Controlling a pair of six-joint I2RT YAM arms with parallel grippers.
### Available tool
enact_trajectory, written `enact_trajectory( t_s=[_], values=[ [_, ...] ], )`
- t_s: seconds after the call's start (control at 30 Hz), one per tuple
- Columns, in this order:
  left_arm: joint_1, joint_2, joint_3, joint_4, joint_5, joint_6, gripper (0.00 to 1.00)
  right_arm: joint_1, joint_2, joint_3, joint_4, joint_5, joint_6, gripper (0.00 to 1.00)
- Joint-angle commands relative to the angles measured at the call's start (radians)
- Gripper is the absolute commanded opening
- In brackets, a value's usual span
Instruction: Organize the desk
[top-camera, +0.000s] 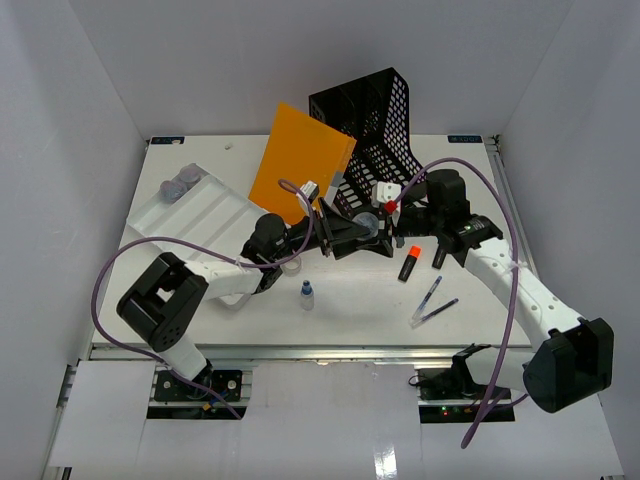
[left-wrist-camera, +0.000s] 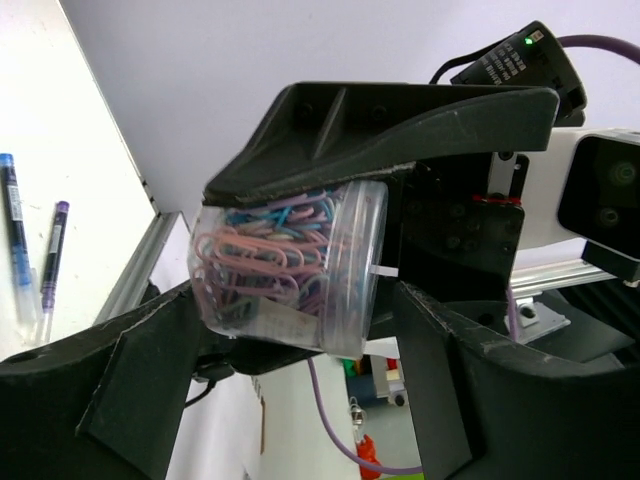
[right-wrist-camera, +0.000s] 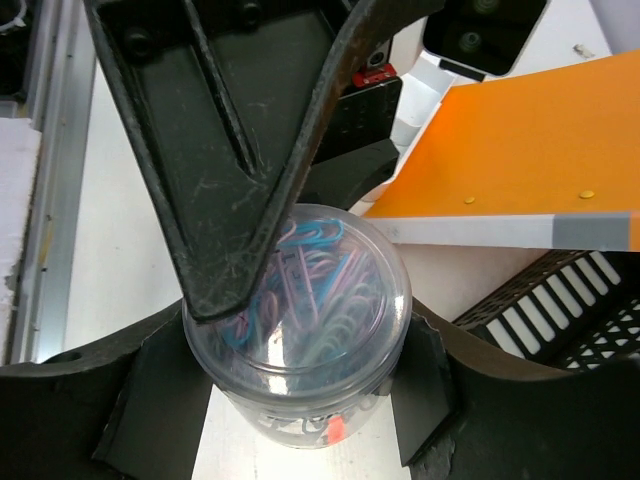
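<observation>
A clear jar of coloured paper clips (top-camera: 368, 222) hangs above the white desk (top-camera: 350, 315), in front of the black mesh rack. My right gripper (top-camera: 386, 224) is shut on its sides; in the right wrist view (right-wrist-camera: 300, 340) the jar (right-wrist-camera: 300, 320) fills the space between both pads. My left gripper (top-camera: 356, 230) reaches in from the left, one finger (right-wrist-camera: 220, 150) across the lid. In the left wrist view (left-wrist-camera: 295, 300) the jar (left-wrist-camera: 290, 270) lies between my left fingers, with a thin gap at the lid side.
An orange folder (top-camera: 300, 165) leans on the black mesh file rack (top-camera: 375, 120) at the back. A white compartmented tray (top-camera: 200, 215) holding small jars (top-camera: 180, 185) is at the left. A small bottle (top-camera: 307, 295), an orange highlighter (top-camera: 408, 263) and two pens (top-camera: 432, 300) lie toward the front.
</observation>
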Motion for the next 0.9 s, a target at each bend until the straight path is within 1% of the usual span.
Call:
enact_trajectory(
  t_s=[0.0,0.1,0.23,0.33,0.47,0.6,0.7,0.87],
  values=[
    [-0.006,0.004,0.022,0.059,0.014,-0.023,0.77,0.008,-0.021,-0.027,0.106,0.028,-0.004,0.18],
    [-0.006,0.017,0.025,0.082,0.015,-0.037,0.70,0.013,-0.023,-0.042,0.118,0.021,-0.003,0.19],
    [-0.006,0.019,0.032,0.073,0.014,-0.031,0.67,0.018,-0.028,-0.054,0.119,0.023,-0.005,0.24],
    [-0.005,0.025,0.042,0.071,0.011,-0.033,0.70,0.021,-0.041,-0.065,0.118,0.016,-0.010,0.26],
    [-0.005,0.019,0.051,0.048,0.001,-0.024,0.77,0.024,-0.051,-0.075,0.115,0.009,-0.011,0.27],
    [-0.005,0.004,0.054,0.014,-0.015,-0.001,0.79,0.024,-0.059,-0.085,0.113,0.002,-0.010,0.26],
    [-0.005,-0.009,0.060,-0.012,-0.026,0.020,0.79,0.024,-0.067,-0.096,0.123,0.001,-0.002,0.26],
    [-0.004,-0.023,0.062,-0.043,-0.033,0.049,0.72,0.025,-0.071,-0.104,0.134,0.002,0.014,0.26]
  ],
)
